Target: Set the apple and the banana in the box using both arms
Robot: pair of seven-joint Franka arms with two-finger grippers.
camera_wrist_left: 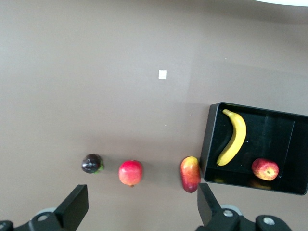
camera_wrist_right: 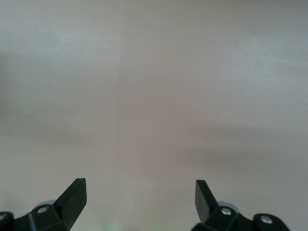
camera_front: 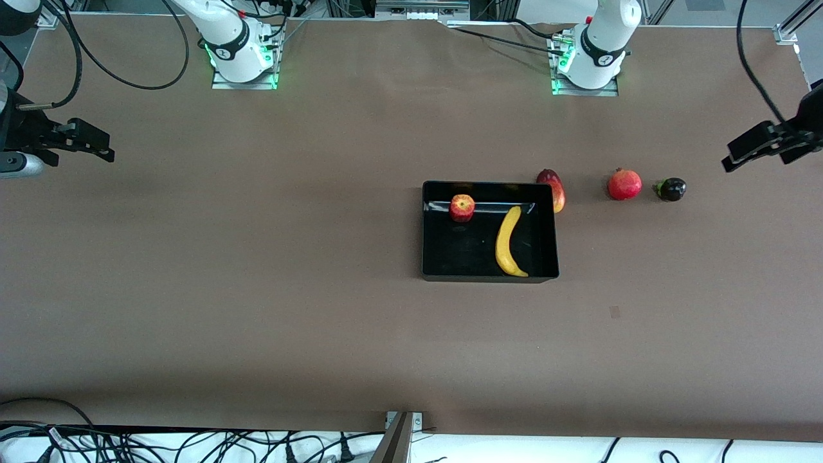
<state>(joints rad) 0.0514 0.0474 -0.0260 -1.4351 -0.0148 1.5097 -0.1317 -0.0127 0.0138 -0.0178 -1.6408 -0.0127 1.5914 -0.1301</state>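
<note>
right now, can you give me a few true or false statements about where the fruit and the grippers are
1. The apple lies inside the box. True.
2. The banana lies on the table outside the box. False: it is in the box, beside the apple.
3. The left gripper holds a fruit. False: it is open and empty, over the left arm's end of the table.
4. The right gripper is open over bare table. True.
5. The mango lies against the box's outer wall. True.

No readable text, labels or numbers anywhere
</note>
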